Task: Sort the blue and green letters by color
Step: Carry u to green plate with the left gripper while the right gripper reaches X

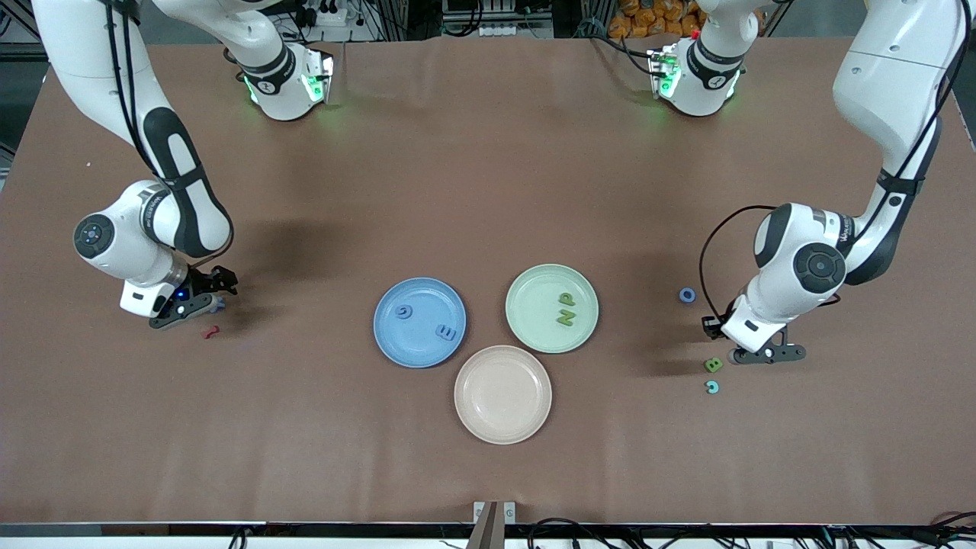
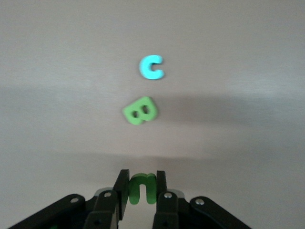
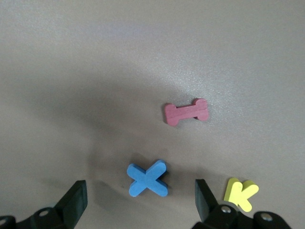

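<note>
Left end effector (image 2: 140, 188): low over the worktop (image 1: 488, 191) at the left arm's end, fingers pinching a small green letter (image 2: 141, 187) that is held flat between the pads.

Just ahead of those fingers in the left wrist view lies a green B (image 2: 141, 110), flat on the worktop, apart from the fingertips. A cyan C (image 2: 151, 67) lies just beside the B, nearer the front camera. A blue O (image 1: 687, 295) lies near the same arm, farther from the front camera than the B.

Right end effector (image 3: 140, 200): low over the worktop at the right arm's end, fingers spread wide, holding nothing. A blue X (image 3: 147, 178) lies flat between the spread fingers, touching neither. A yellow K (image 3: 241, 193) lies beside one finger; a red piece (image 3: 187, 112) lies near the X.

Mid-worktop: blue plate (image 1: 389, 343) carries two blue letters (image 1: 445, 332). Green plate (image 1: 534, 286) carries green N and P (image 1: 565, 309). Beige plate (image 1: 502, 394) nearest the front camera.
</note>
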`<state>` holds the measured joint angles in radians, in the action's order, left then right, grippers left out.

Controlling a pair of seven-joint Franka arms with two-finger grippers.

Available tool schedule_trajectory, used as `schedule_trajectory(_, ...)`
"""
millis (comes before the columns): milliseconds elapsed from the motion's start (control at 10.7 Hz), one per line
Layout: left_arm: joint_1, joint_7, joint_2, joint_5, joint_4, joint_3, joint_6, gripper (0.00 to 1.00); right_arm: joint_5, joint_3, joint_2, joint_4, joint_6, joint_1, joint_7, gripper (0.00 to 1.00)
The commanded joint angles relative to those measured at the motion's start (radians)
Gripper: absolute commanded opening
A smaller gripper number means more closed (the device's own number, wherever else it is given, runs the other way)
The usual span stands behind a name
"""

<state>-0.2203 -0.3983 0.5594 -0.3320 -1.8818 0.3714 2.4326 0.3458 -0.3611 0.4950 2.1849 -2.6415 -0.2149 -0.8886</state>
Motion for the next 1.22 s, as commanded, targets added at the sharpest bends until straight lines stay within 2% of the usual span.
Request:
schedule_trajectory(0, 0.134, -0.198, -0.01, 0.07, 0.079, -0.011, -0.092, 0.0, -0.008, 0.007, -0.026, 0.019, -0.001, 0.015, -0.001, 1.0)
schedule_trajectory(188, 0.205, -0.328, 0.011, 0.074, 0.114, -0.011, -0.109, 0.0, -0.008, 0.008, -0.024, 0.015, -0.003, 0.015, 0.006, 1.0)
schedule_trajectory(375, 0.275, -0.433, 0.02, 0.137, 0.148, -0.011, -0.119, 0.0, -0.005, 0.008, -0.019, 0.013, -0.006, 0.015, 0.008, 1.0)
schedule_trajectory(563, 0.337, -0.534, 0.04, 0.156, 0.191, -0.011, -0.136, 0.0, 0.027, 0.008, -0.013, 0.007, -0.006, 0.008, 0.008, 1.0)
schedule_trajectory(1126, 0.452, -0.767, 0.111, 0.157, 0.248, -0.023, -0.139, 0.0, 0.036, 0.01, 0.013, -0.013, -0.006, 0.011, 0.008, 1.0)
